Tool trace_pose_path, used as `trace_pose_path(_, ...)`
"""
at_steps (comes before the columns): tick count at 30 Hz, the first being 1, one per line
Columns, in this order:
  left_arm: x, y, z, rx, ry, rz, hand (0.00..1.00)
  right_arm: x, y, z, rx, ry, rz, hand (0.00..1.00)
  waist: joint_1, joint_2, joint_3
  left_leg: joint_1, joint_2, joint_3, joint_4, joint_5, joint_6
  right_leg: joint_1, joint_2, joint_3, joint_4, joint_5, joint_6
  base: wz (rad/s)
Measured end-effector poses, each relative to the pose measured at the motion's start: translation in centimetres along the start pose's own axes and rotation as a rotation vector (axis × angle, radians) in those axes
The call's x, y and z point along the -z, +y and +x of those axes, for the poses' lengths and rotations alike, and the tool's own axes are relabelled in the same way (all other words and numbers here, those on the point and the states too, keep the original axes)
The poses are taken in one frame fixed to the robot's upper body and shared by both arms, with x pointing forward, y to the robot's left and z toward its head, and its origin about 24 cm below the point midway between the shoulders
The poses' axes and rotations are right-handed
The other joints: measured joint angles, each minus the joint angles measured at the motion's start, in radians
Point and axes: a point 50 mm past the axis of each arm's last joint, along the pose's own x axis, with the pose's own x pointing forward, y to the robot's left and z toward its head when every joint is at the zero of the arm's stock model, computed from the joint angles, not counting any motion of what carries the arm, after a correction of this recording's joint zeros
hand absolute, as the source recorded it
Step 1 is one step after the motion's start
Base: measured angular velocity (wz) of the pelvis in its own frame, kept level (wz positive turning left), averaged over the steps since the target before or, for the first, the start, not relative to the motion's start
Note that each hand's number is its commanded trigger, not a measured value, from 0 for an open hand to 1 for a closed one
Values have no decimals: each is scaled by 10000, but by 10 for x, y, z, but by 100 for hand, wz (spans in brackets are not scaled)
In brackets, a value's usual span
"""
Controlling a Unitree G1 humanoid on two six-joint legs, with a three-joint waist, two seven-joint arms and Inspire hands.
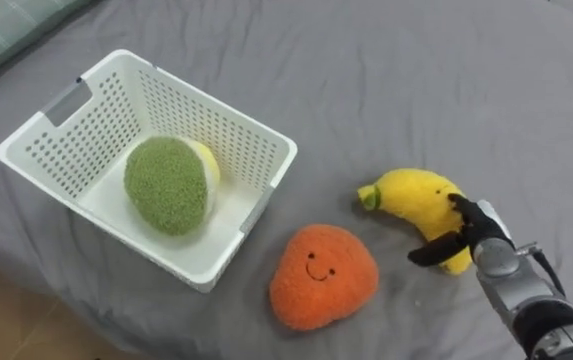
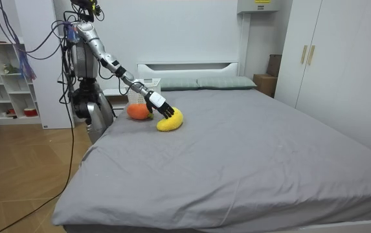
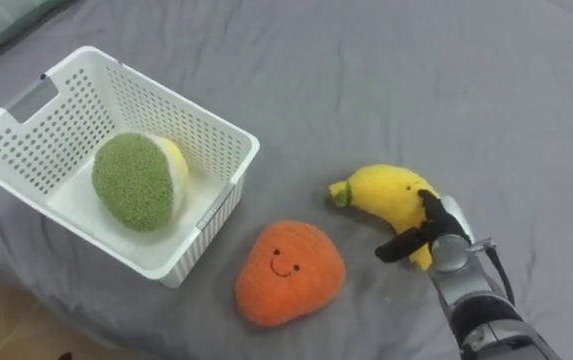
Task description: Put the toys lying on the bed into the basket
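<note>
Robot stands at the side edge of the bed (image 1: 446, 80), up toward the head end, with its right arm reaching over the grey sheet.

White perforated basket (image 1: 236, 135) sits close to that same edge. It already holds one toy, a round green-and-yellow plush (image 1: 166, 185) leaning on the basket's floor.

Two toys are still loose on the sheet. The orange smiley plush (image 1: 321, 275) is just beside the basket's near-right corner. The plush banana (image 1: 411, 195) is further in from the edge, near the orange one but not touching it.

Right hand (image 1: 474, 235) is over the banana's lower end. Its fingers (image 1: 459, 207) are open over the top and its thumb (image 1: 431, 250) is held out by the inner curve. We read that as getting set to pinch the banana, with the toy still lying on the sheet.

Step in hand, as we judge it: pick up the banana and drop it in the basket. Roughly one of three toys is done.

Notes for doing it well:
- The hand is over the tail end only, so the stem end will likely droop and swing. We'd squeeze in deep before lifting.
- Lift straight up and make sure no sheet is caught under the thumb.
- Carry it high over the orange plush, so we don't knock that off the edge.
- Release over the basket's free half, beside the green plush and clear of the rim.
</note>
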Motion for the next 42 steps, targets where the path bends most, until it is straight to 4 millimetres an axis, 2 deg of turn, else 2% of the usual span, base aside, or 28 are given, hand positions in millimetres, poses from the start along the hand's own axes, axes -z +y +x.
trace_pose_path(4, -6, -3, 0, 246, -315, 176, 0, 0, -4, 0, 452, -80, -215, 0, -25, -40, 32, -313, -17, -21, 11, 1, 2, -292, -47, -437, -3, 0, 0, 0)
trace_pose_path(10, -15, -7, 1, 636, -703, 255, 0, -3, -9, 1, 1096, -197, -145, 0, -7, -21, 45, -544, -28, -40, 25, 3, 7, -530, -57, -457, -3, 0, 0, 0)
trace_pose_path(15, -15, -7, 1, 763, -759, 253, 0, -9, -13, 1, 1553, -377, -78, 0, -1, 79, 116, -591, -23, -39, 13, 3, 6, -577, -54, -461, -5, -1, 0, 0)
trace_pose_path(25, -16, -6, 1, 832, -879, 222, 0, -14, -32, 3, 2311, -712, -119, 0, -36, 115, 114, -849, -49, -220, 22, 12, 7, -776, -51, -453, 2, -1, 0, 3)
trace_pose_path(32, -14, -6, 1, 931, -764, -173, 0, -20, -34, 3, 2378, -1065, -920, 0, -26, 116, 114, -837, -54, -306, 23, 24, 12, -748, -57, -546, -3, -1, 0, 1)
trace_pose_path(37, -9, -6, 1, 934, -571, -497, 0, -15, -35, 2, 2679, -959, -1120, 0, 5, 120, 118, -836, -47, -280, 21, 25, 10, -734, -63, -605, -9, -1, 0, 0)
trace_pose_path(39, -8, -6, 1, 934, -506, -627, 0, -14, -36, 2, 2868, -933, -1121, 0, 5, 135, 129, -837, -46, -269, 22, 26, 11, -735, -63, -595, -8, -1, 0, 0)
trace_pose_path(42, -7, -6, 0, 966, -473, -583, 0, -9, -37, 2, 3055, -715, -1091, 0, 44, 226, 194, -864, -51, -254, 72, 27, 12, -732, -63, -602, 5, -1, -1, 1)
